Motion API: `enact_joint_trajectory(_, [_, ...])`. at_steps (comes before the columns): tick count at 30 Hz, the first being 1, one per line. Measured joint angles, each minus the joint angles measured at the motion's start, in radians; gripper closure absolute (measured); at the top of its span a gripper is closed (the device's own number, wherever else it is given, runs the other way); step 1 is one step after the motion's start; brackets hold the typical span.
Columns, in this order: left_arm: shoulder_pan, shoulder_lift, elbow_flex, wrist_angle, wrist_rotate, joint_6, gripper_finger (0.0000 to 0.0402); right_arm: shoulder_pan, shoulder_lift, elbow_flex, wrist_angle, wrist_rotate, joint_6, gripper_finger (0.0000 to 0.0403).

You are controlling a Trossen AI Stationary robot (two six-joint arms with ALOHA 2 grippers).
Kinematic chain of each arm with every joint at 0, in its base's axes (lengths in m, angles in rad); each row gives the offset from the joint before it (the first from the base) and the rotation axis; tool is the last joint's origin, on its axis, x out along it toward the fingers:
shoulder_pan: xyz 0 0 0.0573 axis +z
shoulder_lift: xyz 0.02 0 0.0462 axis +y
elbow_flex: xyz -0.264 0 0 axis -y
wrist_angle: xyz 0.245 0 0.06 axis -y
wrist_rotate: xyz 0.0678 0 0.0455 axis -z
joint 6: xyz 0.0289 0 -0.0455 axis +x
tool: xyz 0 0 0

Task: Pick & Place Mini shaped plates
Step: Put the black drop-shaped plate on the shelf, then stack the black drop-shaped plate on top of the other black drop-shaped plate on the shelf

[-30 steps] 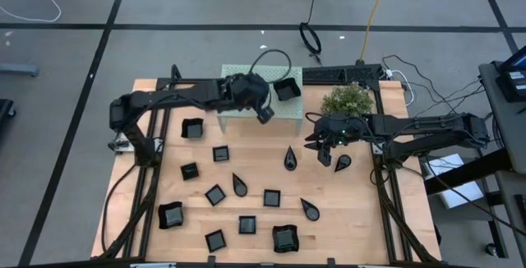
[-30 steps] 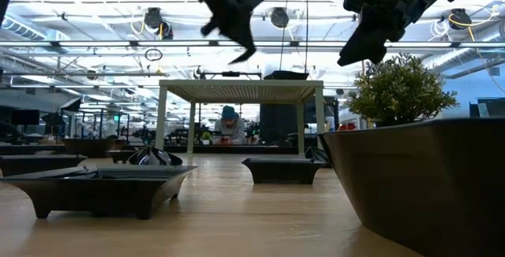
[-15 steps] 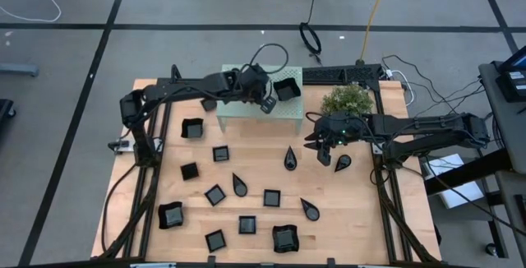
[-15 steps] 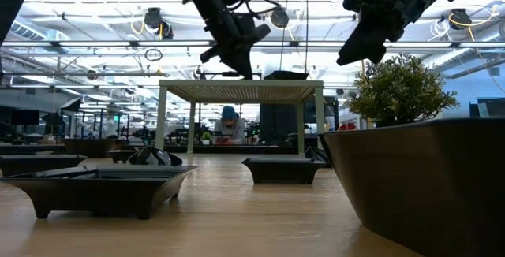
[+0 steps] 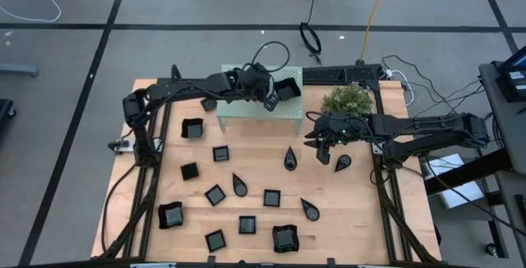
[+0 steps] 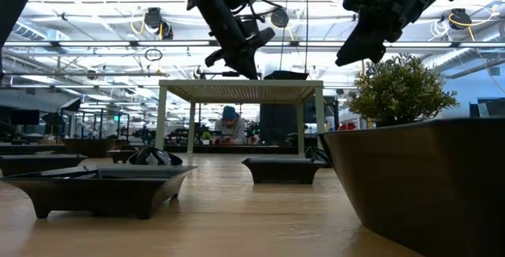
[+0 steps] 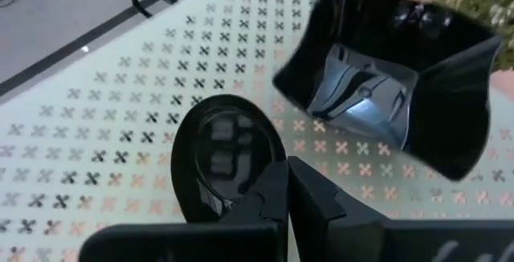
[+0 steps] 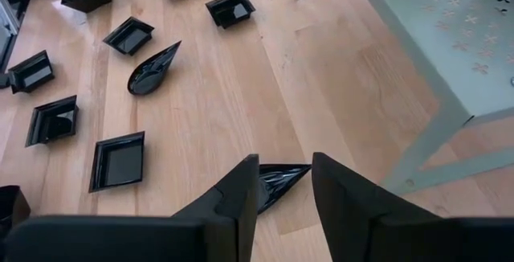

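Observation:
My left gripper (image 5: pixel 267 97) hovers over the mint-green perforated stand (image 5: pixel 246 110), shut on a black teardrop plate (image 7: pixel 225 157). Beside it on the stand top sits a larger curved-rim square plate (image 7: pixel 393 93), also visible from above (image 5: pixel 286 89). My right gripper (image 5: pixel 320 146) hangs open and high above the table (image 6: pixel 355 52). In its wrist view its fingers (image 8: pixel 285 161) frame another teardrop plate (image 8: pixel 277 186) that lies on the wood far below. Several more black plates lie on the table. My left gripper pinches the teardrop plate between its two fingers at the rim of one end (image 7: pixel 261 188). The fingers slant down from the table's left side. The plate juts forward from the fingertips, low over the stand top; whether it touches the stand, I cannot tell.
A bushy plant (image 5: pixel 347 99) stands right of the stand, close to the right arm. Square plates (image 5: pixel 220 154) and teardrop plates (image 5: pixel 238 186) are scattered over the middle and near part of the wooden table. One teardrop plate (image 5: pixel 342 163) lies under the right arm.
My left gripper, holding the teardrop plate, has moved from the stand's near edge toward the far edge, over the stand top and closer to the large square plate, and has come down toward the stand.

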Motion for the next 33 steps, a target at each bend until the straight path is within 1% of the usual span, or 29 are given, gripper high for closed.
enact_joint_trajectory(3, [-0.003,0.005,0.0,0.025,-0.006,0.0,0.0392,0.0,0.0,0.0,0.001,0.0,0.0,0.0298])
enact_joint_trajectory(8, [-0.002,0.008,0.0,0.038,-0.015,0.0,0.0398,0.0,0.0,0.0,0.004,0.0,0.001,0.0298])
enact_joint_trajectory(13, [-0.002,0.008,0.0,0.043,-0.017,0.003,0.0379,0.0,0.0,0.0,0.004,0.0,0.007,0.0298])
enact_joint_trajectory(15, [-0.002,0.007,0.0,0.044,-0.017,0.027,0.037,0.0,0.0,0.0,0.004,0.0,0.007,0.0298])
enact_joint_trajectory(19, [-0.002,0.007,0.0,0.044,-0.025,0.042,0.0343,0.0,0.0,0.0,0.004,0.0,0.007,0.0298])
enact_joint_trajectory(24, [-0.002,0.003,0.007,0.031,-0.025,0.048,0.0295,0.0,0.0,0.0,0.003,0.0,0.007,0.0298])
enact_joint_trajectory(26, [-0.002,-0.006,0.021,0.027,-0.026,0.083,0.0277,0.0,0.0,0.0,0.003,0.0,0.007,0.0298])
enact_joint_trajectory(30, [-0.009,-0.053,0.048,0.008,-0.02,0.144,0.025,0.0,0.0,0.0,0.002,-0.001,0.007,0.0298])
enact_joint_trajectory(33, [-0.029,-0.109,0.05,-0.026,0.008,0.153,0.0244,0.0,0.0,0.0,-0.013,-0.001,0.007,0.0298])
